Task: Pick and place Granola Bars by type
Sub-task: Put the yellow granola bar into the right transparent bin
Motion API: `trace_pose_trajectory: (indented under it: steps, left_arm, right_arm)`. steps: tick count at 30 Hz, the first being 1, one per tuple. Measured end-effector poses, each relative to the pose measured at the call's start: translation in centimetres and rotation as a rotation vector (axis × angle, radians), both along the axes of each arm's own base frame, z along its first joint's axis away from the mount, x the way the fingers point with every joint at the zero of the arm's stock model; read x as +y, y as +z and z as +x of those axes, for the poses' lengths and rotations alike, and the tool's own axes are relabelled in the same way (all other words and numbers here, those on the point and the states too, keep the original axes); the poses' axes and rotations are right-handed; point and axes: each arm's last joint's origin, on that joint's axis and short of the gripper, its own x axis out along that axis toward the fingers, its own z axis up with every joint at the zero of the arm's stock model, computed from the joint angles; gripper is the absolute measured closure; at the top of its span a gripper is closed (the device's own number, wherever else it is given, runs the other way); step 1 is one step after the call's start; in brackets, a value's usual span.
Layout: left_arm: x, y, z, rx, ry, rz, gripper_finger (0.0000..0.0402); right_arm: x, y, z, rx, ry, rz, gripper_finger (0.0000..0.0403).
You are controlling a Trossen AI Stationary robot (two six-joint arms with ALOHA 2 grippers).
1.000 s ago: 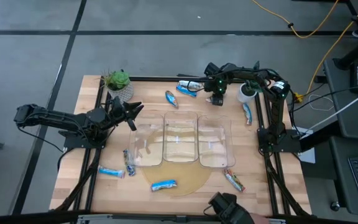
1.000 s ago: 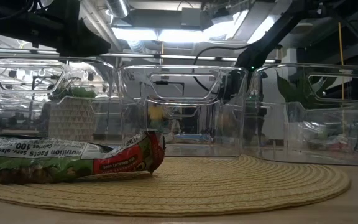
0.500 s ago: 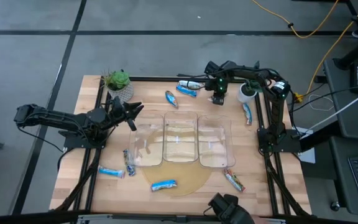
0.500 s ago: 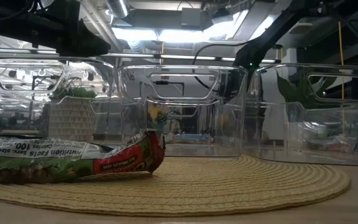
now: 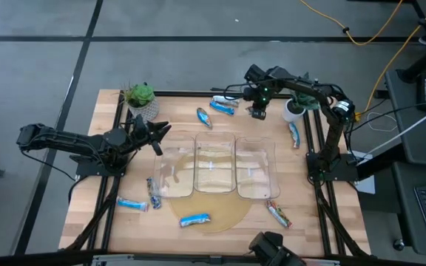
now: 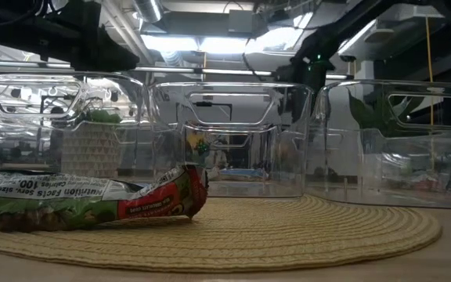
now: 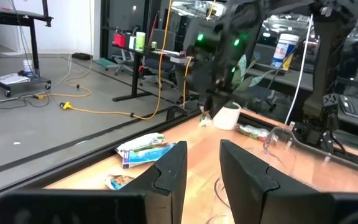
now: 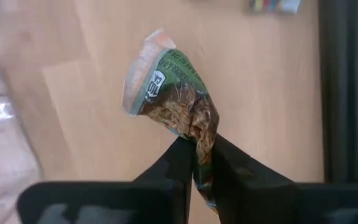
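Green-wrapped granola bar (image 8: 178, 106) stands on end, orange tip toward the frame's top; right gripper (image 8: 196, 163) fingers pinch its lower end

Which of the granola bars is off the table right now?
The green-wrapped granola bar pinched in the right gripper, hanging above the table's far edge. All the other bars, like the blue one at the mat's front, lie flat.

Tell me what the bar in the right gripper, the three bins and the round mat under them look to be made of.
Granola bar pinched in the right gripper: thin crinkled film wrapper, printed green with an orange end; it creases where pinched.
Bins: clear, glossy rigid plastic by the look; the room shows through and the walls catch reflections.
Round mat: woven straw or similar fibre, matte tan, with ridged concentric rows.
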Motion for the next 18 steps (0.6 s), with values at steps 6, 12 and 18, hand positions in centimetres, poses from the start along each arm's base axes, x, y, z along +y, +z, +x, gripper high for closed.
trace_pose_trajectory:
  steps: [6,12,18]
  left_arm:
    - [0.0,-0.3,0.0,0.03,-0.004,0.0,0.0313]
    - [0.0,-0.3,0.0,0.031,-0.01,0.001,0.0313]
    - [0.0,-0.3,0.0,0.036,-0.019,0.001,0.0313]
  right_arm:
    - [2.5,3.5,0.3,-0.089,0.069,-0.047,0.0367]
    - [6.0,7.7,0.0,-0.196,0.13,-0.121,0.0347]
    - [10.0,12.2,-1.6,-0.337,0.126,-0.171,0.0366]
